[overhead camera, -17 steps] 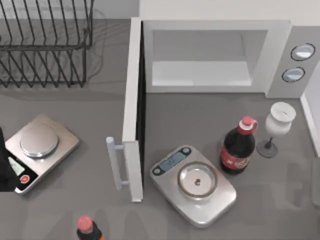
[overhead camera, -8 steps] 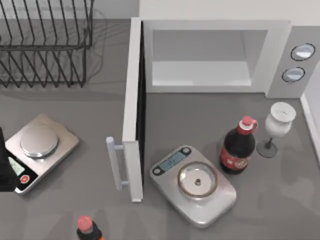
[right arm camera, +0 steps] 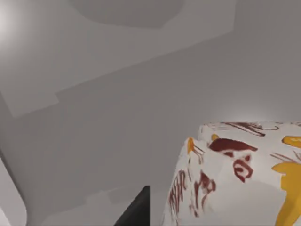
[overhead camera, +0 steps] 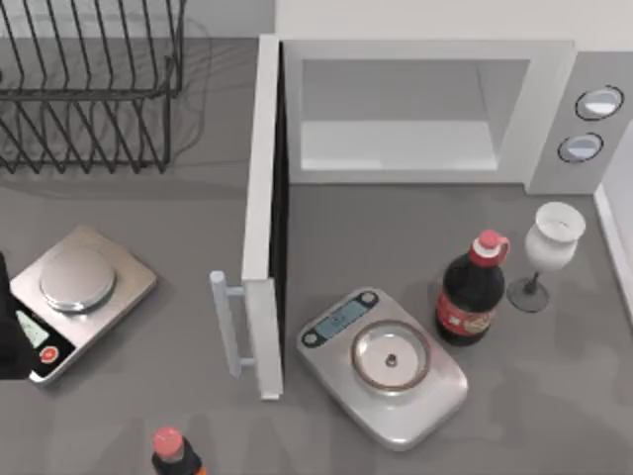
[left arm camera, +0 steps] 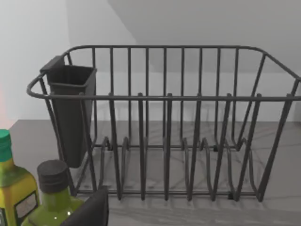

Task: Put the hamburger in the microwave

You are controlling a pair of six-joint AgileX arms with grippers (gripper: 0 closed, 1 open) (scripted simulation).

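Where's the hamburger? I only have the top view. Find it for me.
Observer: The right wrist view shows a white box printed in red and yellow, close to the camera. It is likely the hamburger's packaging.
Operator: Report what stands by the dish rack.
Observer: In the left wrist view, a green bottle with a dark cap stands near the dish rack.
Operator: Check the rack's end.
Observer: A dark cutlery holder hangs on its wall.

My left arm point(overhead camera: 10, 332) sits parked at the table's left edge, low in the top view.

white microwave point(overhead camera: 435, 109), black rack point(overhead camera: 89, 89)
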